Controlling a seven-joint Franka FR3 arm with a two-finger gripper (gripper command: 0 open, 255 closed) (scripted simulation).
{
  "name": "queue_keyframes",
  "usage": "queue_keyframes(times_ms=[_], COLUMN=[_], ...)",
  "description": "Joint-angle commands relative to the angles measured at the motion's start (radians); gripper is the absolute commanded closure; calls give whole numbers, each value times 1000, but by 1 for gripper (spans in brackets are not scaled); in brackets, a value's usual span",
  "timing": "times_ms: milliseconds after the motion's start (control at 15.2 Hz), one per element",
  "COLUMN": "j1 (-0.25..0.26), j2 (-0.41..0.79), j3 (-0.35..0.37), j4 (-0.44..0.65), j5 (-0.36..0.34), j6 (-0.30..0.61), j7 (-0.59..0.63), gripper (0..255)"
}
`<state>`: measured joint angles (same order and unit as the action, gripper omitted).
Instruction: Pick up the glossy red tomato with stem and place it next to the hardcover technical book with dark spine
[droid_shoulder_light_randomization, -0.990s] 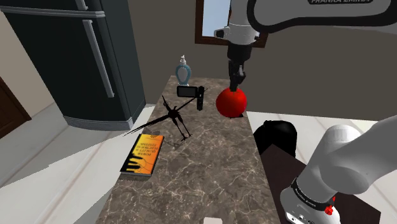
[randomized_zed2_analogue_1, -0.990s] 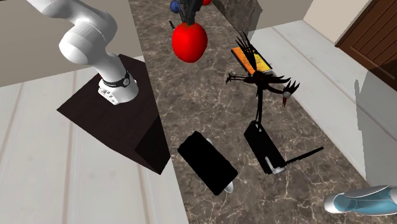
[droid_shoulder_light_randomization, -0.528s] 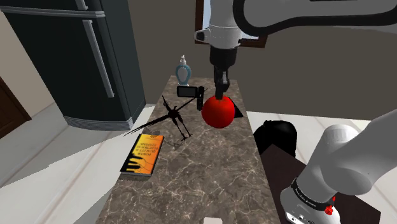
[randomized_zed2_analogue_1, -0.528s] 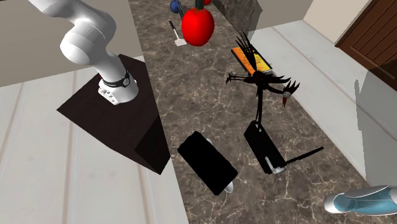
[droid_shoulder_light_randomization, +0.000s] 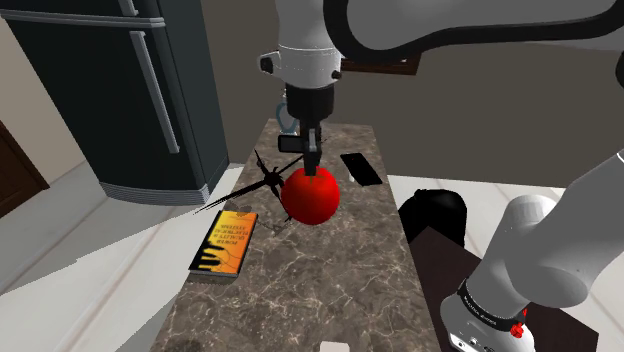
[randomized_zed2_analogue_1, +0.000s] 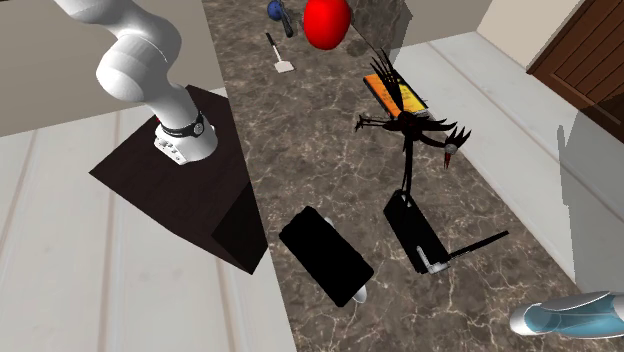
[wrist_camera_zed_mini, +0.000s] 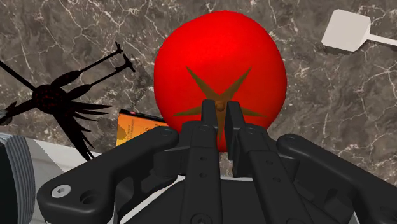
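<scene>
Gripper (droid_shoulder_light_randomization: 313, 168) is nearly closed. Both fingers (wrist_camera_zed_mini: 208, 116) are pinched on the brown stem on top of the tomato (droid_shoulder_light_randomization: 310, 197), so I have it by the stem only, with nothing touching the red body. In the wrist view the fingertips sit either side of the stem nub at the centre of the star-shaped calyx, and the stem fills the small gap between them. Tomato hangs under the hand over the brown veined marble counter (droid_shoulder_light_randomization: 330, 280), not resting on it as far as I can tell. In the shoulder view it's roughly mid-width of the counter and overlaps the black spiky bird figure (droid_shoulder_light_randomization: 268, 181) standing just to its left. The book (droid_shoulder_light_randomization: 225, 243), orange cover with black print, lies flat near the counter's left edge in that view, lower-left of the tomato and apart from it. In the wrist view an orange corner of the book pokes out from behind the tomato's edge, beside the bird figure's spikes. Also on the counter: a flat black slab (droid_shoulder_light_randomization: 360, 168) to the tomato's upper right in the shoulder view, and a white paddle-shaped tool (wrist_camera_zed_mini: 347, 30) past the tomato in the wrist view. In the second exterior view the tomato is at the top edge, with the book to its right and nearer the camera. Dark fridge (droid_shoulder_light_randomization: 120, 90) stands off the counter's left side in the shoulder view. Arm base sits on the dark stand (randomized_zed2_analogue_1: 180, 190).
</scene>
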<state>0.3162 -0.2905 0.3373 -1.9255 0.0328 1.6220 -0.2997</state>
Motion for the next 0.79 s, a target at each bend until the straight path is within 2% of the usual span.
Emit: queue_keyframes(times_ms=[0, 726], j1=[7, 11], j2=[10, 2], j3=[15, 21], j4=[-1, -157], j5=[2, 7], j6=[12, 159], j7=[22, 26], gripper=[255, 255])
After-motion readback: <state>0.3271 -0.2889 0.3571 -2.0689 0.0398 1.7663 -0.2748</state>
